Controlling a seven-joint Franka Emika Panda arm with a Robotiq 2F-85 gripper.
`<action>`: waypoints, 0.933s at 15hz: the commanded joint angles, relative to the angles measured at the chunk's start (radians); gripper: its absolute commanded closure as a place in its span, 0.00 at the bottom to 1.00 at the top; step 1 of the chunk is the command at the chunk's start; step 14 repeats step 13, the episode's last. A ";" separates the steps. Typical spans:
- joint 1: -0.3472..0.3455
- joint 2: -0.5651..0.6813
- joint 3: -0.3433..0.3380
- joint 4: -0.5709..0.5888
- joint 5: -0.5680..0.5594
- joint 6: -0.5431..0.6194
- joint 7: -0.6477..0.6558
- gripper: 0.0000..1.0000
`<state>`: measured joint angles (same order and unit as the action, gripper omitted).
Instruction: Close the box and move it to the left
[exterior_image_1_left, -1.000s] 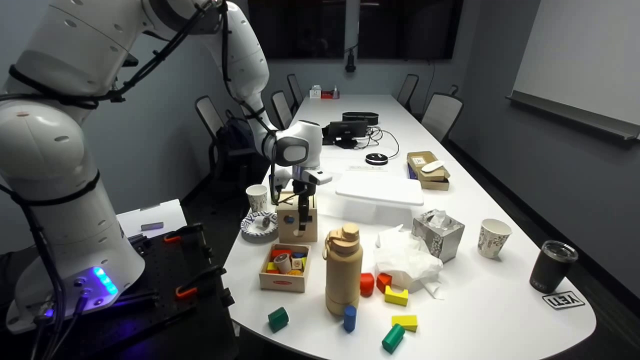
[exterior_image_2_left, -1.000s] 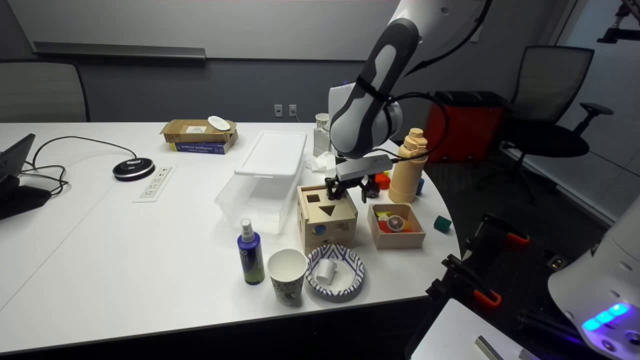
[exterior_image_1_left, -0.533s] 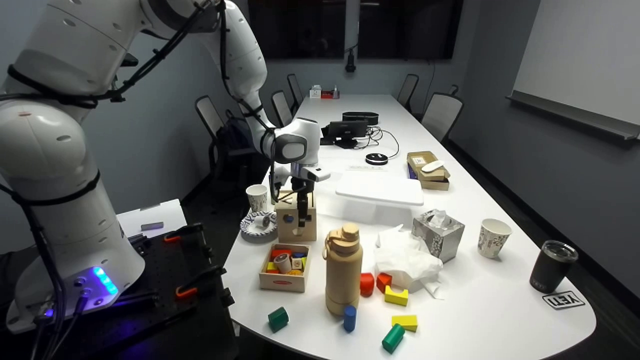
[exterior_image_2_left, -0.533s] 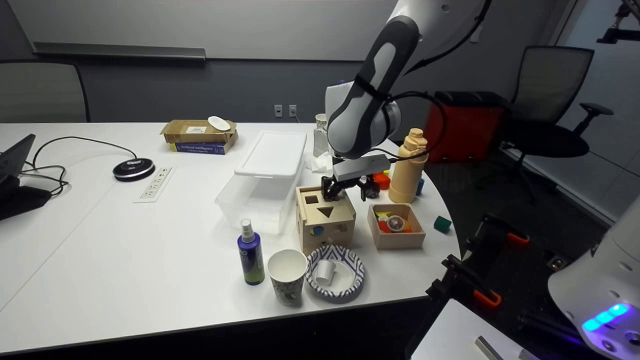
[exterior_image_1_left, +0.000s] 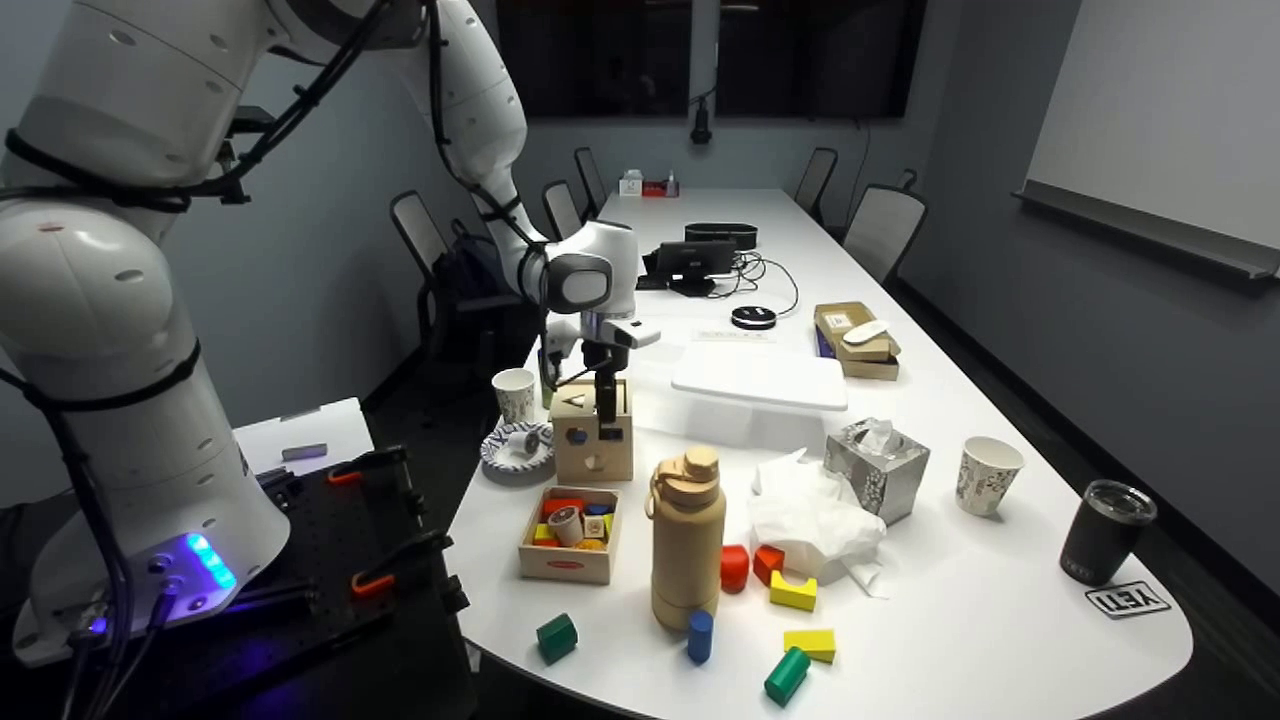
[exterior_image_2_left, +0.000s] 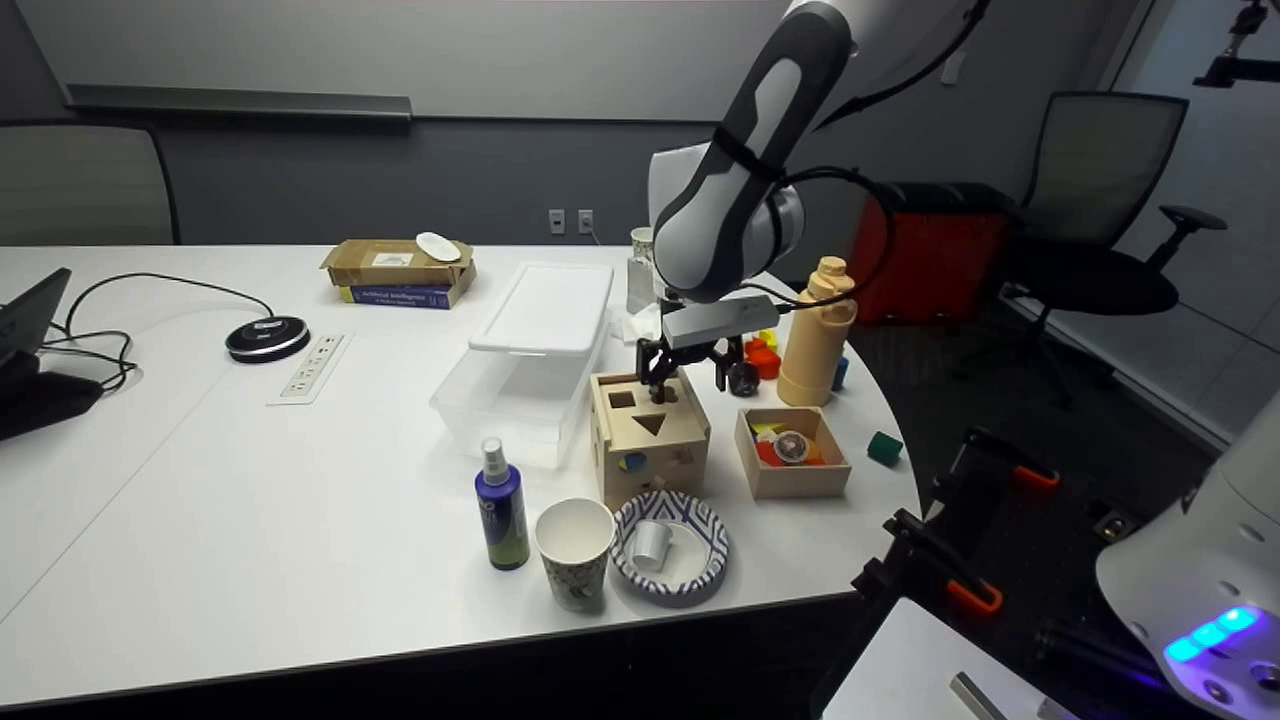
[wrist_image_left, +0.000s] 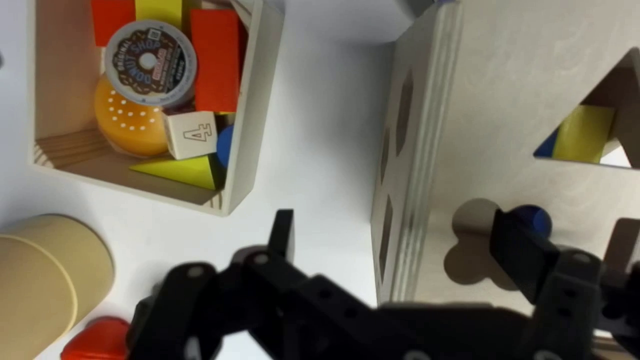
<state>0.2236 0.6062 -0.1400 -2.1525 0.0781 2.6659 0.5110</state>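
On the counter (exterior_image_2_left: 350, 490), just below mid-frame, the box (exterior_image_2_left: 655, 446) looks closed, so moving it seems in hand; the wide-spread claw (exterior_image_2_left: 689, 386) should next lower and pinch.

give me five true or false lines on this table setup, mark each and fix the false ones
1. The fingers are spread apart. True.
2. The wooden box touches the tray. False: a gap shows between the two.
3. The coffee pod is in the tray. True.
4. The tan bottle lies on its side. False: the tan bottle stands upright.
5. The tumbler is black. True.
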 joint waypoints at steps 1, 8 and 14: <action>-0.001 -0.072 0.006 -0.055 -0.013 0.007 -0.013 0.00; -0.013 -0.146 0.034 -0.091 -0.011 0.030 -0.043 0.00; -0.019 -0.181 0.049 -0.115 -0.009 0.035 -0.055 0.00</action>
